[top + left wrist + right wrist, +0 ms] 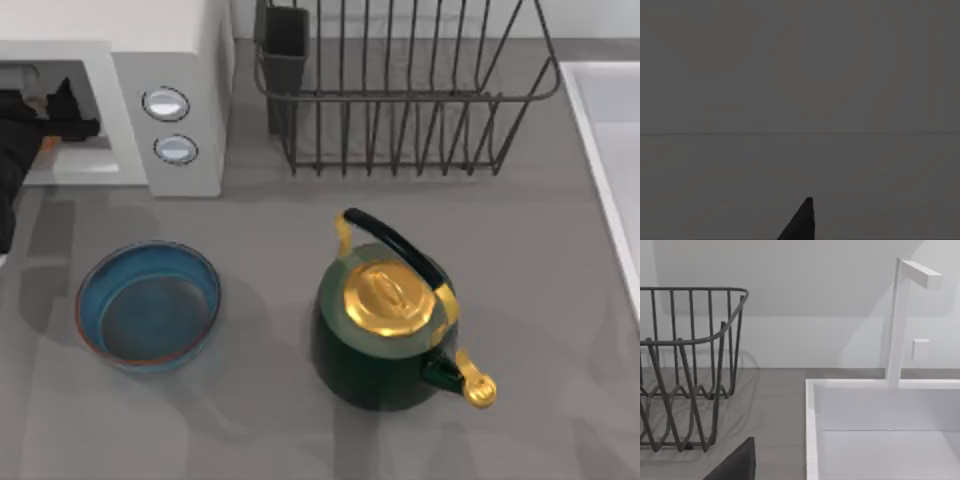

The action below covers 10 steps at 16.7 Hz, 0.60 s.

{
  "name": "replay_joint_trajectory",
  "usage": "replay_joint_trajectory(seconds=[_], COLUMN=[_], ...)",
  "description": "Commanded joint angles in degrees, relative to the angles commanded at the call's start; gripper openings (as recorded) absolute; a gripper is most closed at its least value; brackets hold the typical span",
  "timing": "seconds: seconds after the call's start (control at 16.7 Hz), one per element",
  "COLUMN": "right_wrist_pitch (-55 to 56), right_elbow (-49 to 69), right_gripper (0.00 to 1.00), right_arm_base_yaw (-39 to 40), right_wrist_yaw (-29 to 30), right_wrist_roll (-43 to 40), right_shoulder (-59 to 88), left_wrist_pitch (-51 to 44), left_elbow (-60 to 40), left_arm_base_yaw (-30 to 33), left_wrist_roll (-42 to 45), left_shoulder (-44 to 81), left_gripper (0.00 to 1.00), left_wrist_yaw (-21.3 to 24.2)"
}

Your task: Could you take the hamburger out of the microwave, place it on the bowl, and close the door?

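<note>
The top camera looked down at a slant on the counter (560, 300). The left wrist camera sat close inside the microwave (180, 60), facing a plain grey wall. The right wrist camera looked low and level toward the far wall, sharing the dish rack (685, 365) and sink (812, 405) with the top view.

Green-gold kettle (385, 330) stands before wire dish rack (410, 95), sink (880, 430) beside.

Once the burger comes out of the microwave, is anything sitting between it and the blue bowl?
Nothing visible does. The bowl sits on bare table just in front of the microwave, where the left gripper reaches inside. The kettle stands off to the bowl's right.
</note>
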<state>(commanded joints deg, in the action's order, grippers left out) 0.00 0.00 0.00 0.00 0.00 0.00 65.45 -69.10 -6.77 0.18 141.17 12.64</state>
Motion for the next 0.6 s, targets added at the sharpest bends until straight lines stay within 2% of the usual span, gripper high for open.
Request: replay_joint_trajectory(seconds=[0.36, 0.6], right_wrist_pitch=[0.0, 0.0], right_elbow=[0.0, 0.0], right_gripper=[1.0, 1.0], right_arm_base_yaw=[0.0, 0.0], right_wrist_yaw=[0.0, 0.0], right_wrist_roll=[0.0, 0.0], right_shoulder=[0.0, 0.0], left_wrist_pitch=[11.3, 16.0], left_elbow=[22.0, 31.0], left_arm_base_yaw=[-2.2, -3.9], left_wrist_roll=[2.0, 3.4], left_shoulder=[-6.8, -10.5], left_gripper=[0.0, 0.0], left_wrist_yaw=[0.6, 0.2])
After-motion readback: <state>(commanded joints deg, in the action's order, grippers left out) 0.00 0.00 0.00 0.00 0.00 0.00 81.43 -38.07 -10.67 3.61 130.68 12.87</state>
